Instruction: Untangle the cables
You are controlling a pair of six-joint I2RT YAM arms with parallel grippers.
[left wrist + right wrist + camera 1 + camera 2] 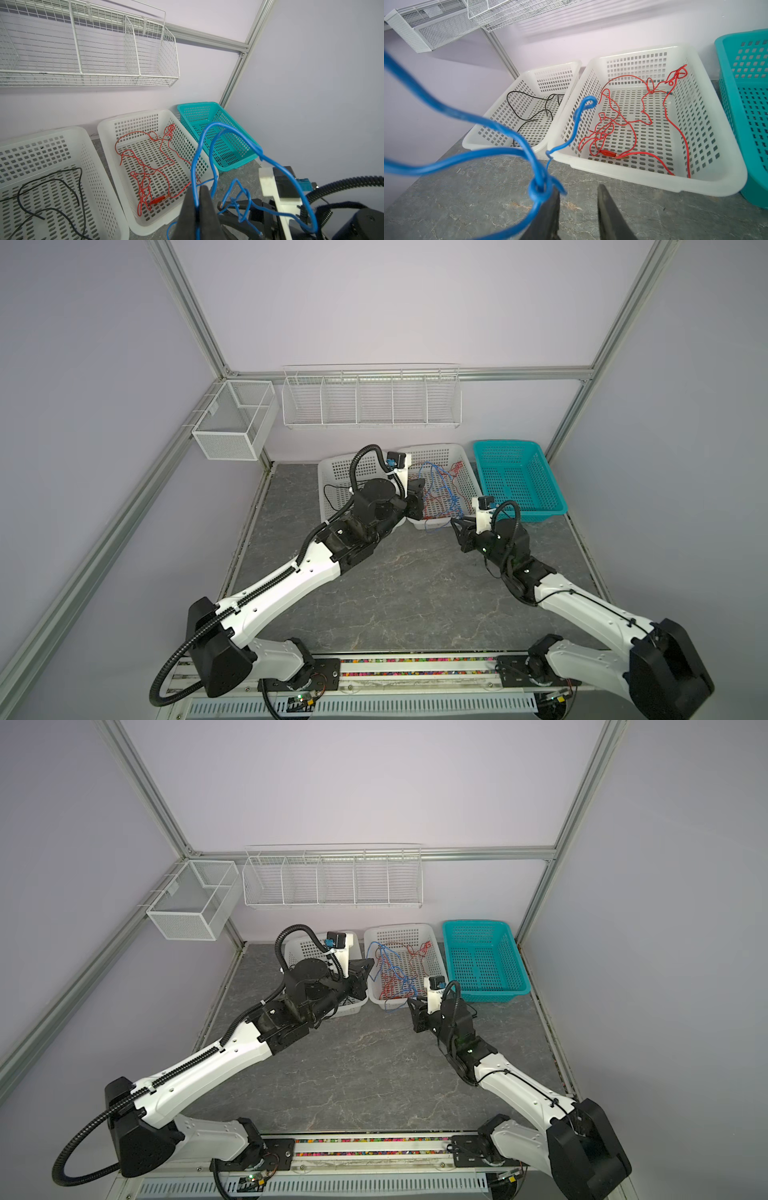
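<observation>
Grey marbled tabletop [415, 580] runs back to a lilac wall, where three baskets stand in a row. The blue cable [467, 117] hangs in the air between my two grippers, over the near rim of the middle white basket [654, 182] and the table in front of it. My left gripper [198, 191] is clamped on one strand of it. My right gripper [579, 187] has its jaws apart with a clear gap; a blue knot sits on the outer side of one finger [550, 207], not between the two.

The red cable [607, 154] lies loose inside the middle basket, the black cable [33, 213] inside the left white basket [41, 136]. The teal basket [536, 515] stands just beside them on the right.

In both top views my left forearm covers most of the left basket, and blue and red strands overlap too finely to separate. Close to the right wrist camera the blue strands blur, and the frame edge cuts off my fingers.

My left arm stretches forward, its gripper turned towards the middle basket. My right arm is bent, its gripper low by that basket's near corner.
</observation>
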